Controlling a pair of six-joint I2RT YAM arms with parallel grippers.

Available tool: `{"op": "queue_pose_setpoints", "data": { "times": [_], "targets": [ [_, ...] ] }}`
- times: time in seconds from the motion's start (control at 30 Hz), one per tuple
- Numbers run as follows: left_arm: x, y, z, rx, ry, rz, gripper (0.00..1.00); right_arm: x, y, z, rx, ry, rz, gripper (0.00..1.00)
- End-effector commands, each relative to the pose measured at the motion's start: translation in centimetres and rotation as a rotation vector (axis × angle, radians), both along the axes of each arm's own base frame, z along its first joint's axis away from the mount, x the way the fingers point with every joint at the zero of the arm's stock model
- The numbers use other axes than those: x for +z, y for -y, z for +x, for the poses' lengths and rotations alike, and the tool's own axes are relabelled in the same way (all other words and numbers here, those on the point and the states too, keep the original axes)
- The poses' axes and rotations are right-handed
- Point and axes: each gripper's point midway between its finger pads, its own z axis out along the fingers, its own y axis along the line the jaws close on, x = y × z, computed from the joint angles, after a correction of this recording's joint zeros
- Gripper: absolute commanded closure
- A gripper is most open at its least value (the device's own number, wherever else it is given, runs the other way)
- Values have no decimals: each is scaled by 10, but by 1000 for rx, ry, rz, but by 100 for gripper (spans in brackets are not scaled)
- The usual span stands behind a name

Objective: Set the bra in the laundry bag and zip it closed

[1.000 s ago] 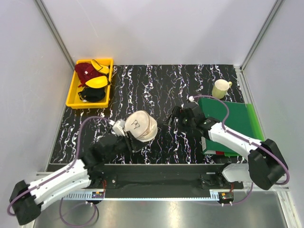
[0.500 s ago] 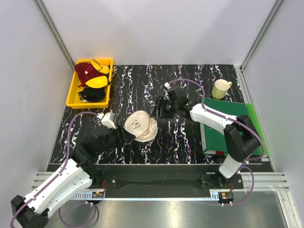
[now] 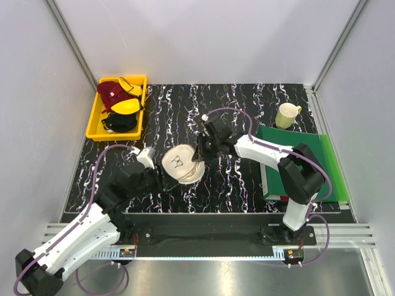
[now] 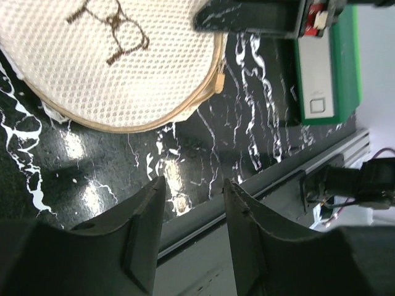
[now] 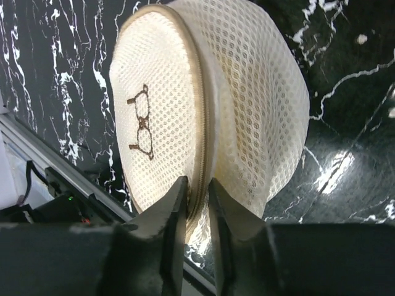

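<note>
The cream mesh laundry bag (image 3: 179,163) lies left of the table's middle, tipped up on its edge, its dark bra drawing facing the left arm. My right gripper (image 3: 199,154) is at the bag's right rim. In the right wrist view its jaws (image 5: 197,188) are shut on the tan zip seam of the laundry bag (image 5: 247,98), with mesh on both sides. My left gripper (image 4: 192,185) is open and holds nothing; it sits just near of the bag (image 4: 105,61). A small zip tab (image 4: 218,81) hangs at the seam. The bra drawing is visible in every view.
A yellow tray (image 3: 94,123) at the back left holds dark red and yellow-and-black garments. At the back right stands a pale yellow mug (image 3: 287,115). A green board (image 3: 308,154) lies on the right. The front rail (image 3: 203,219) runs just in front of the left gripper.
My right arm swung left from the green board to the bag, and its jaws closed from wide open onto the zip seam. The left arm shifted slightly and the bag tipped further up.
</note>
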Motion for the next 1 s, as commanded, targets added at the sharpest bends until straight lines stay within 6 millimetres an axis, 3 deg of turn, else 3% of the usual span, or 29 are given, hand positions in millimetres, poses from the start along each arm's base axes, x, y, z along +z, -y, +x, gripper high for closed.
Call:
{"op": "queue_pose_setpoints", "data": {
  "times": [0.0,0.03,0.1,0.27,0.43,0.6,0.87,0.97],
  "targets": [
    [23,18,4,-100,50,-39,51,18,-2,10,-102,2,24,80],
    [21,22,5,-118,47,-35,50,28,2,12,-138,15,37,91],
    [28,31,7,-147,62,-70,51,36,3,10,-205,-20,72,100],
    [40,46,17,-156,72,-119,52,70,-3,4,-298,-59,251,100],
    [54,59,29,-167,82,-147,47,75,-4,-1,-321,-88,315,100],
    [53,74,36,-196,44,-170,46,77,-6,-1,-322,-93,332,100],
    [36,69,53,-73,-64,-120,48,82,-3,-2,-330,-81,343,100],
    [40,69,59,-47,-58,-162,49,82,-4,-4,-324,-87,347,100]
  ]
}}
